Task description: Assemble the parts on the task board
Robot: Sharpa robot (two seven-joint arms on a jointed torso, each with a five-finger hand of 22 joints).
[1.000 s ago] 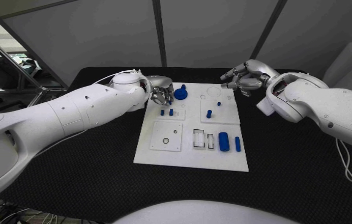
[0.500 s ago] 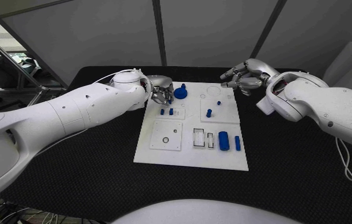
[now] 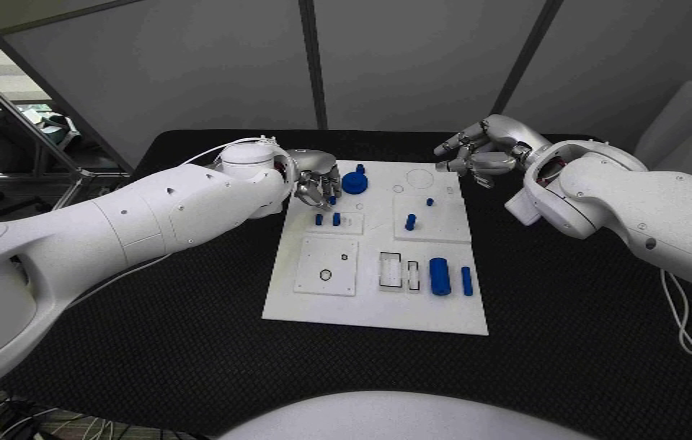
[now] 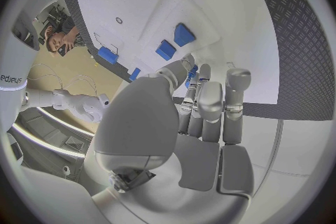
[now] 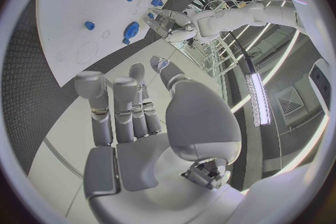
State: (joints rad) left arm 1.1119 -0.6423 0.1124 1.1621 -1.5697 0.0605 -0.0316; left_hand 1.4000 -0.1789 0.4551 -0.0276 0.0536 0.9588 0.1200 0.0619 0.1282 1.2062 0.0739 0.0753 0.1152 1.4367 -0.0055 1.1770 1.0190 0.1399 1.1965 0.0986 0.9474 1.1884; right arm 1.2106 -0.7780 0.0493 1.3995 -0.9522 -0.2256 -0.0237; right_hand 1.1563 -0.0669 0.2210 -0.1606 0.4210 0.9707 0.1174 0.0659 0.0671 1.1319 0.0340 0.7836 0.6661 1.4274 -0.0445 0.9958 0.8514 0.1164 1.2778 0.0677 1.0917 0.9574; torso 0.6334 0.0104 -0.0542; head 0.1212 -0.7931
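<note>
The left hand sits at the far-left corner of the task board, fingers curled down just beside the round blue disc with its small blue post. From the head view I cannot tell whether the fingertips touch that disc; the left wrist view shows the fingers extended side by side toward the board with a small blue peg between the thumb and fingertips, though its hold is unclear. The right hand hovers off the far-right corner of the board, fingers loosely curled and apart, holding nothing.

Out from the left hand, two short blue pegs stand just near of the disc. To their right a single blue peg stands in the right-hand panel, with small blue studs farther back. At the near-right part of the board a thick blue cylinder and a thin blue rod lie side by side, next to the rectangular slots. A round hole shows in the near-left square panel.

The step in hand looks like setting the small blue peg in the board. To do it well, the left fingers should let go of the small blue peg once it stands in place, keep clear of the pegs nearby, and lift straight up so nothing standing is knocked.
</note>
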